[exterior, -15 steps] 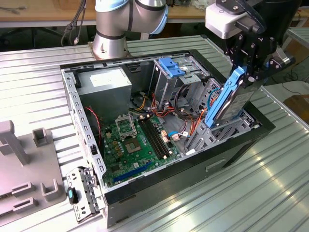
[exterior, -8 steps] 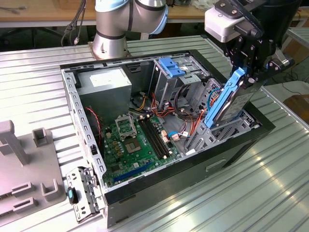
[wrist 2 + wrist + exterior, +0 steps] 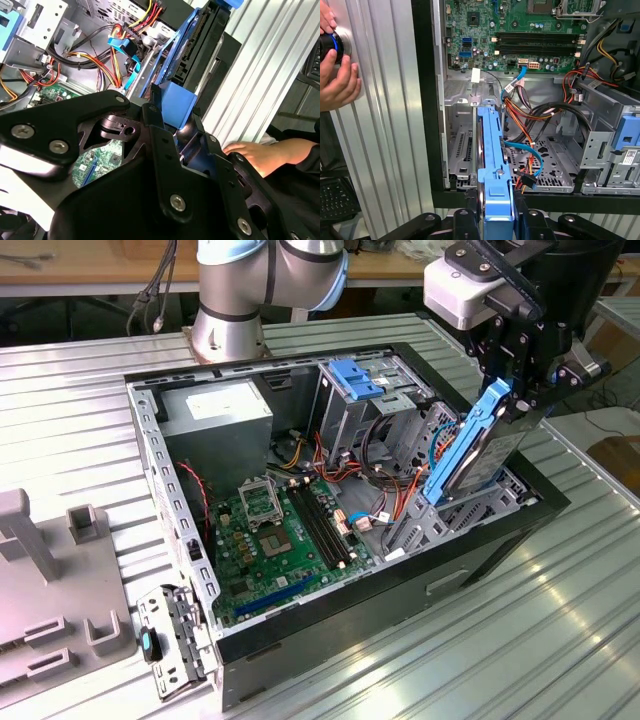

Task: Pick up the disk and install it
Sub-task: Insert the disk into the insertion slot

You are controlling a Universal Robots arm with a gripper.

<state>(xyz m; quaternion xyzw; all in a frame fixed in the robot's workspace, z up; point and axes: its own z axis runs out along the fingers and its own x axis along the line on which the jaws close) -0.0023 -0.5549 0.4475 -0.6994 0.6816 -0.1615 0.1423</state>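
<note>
The disk point(image 3: 468, 458) has a dark grey body with bright blue rails. It stands tilted on end at the open computer case's corner on the exterior view's right. Its lower end reaches into the grey metal drive bay point(image 3: 460, 510). My gripper point(image 3: 517, 400) is shut on the disk's upper end, on the blue carrier tab. In the first wrist view the disk point(image 3: 492, 150) runs edge-on away from the gripper point(image 3: 496, 209) toward the bay point(image 3: 462, 150). In the second wrist view the black fingers point(image 3: 159, 131) clamp the blue tab of the disk point(image 3: 194, 45).
The open case point(image 3: 400, 585) holds a green motherboard point(image 3: 285, 540), loose orange and blue cables point(image 3: 530, 125) beside the bay, and a grey cage with a blue bracket point(image 3: 352, 378). A person's hands point(image 3: 337, 75) rest on the ribbed table point(image 3: 520, 640). A grey fixture point(image 3: 50, 590) sits at the left.
</note>
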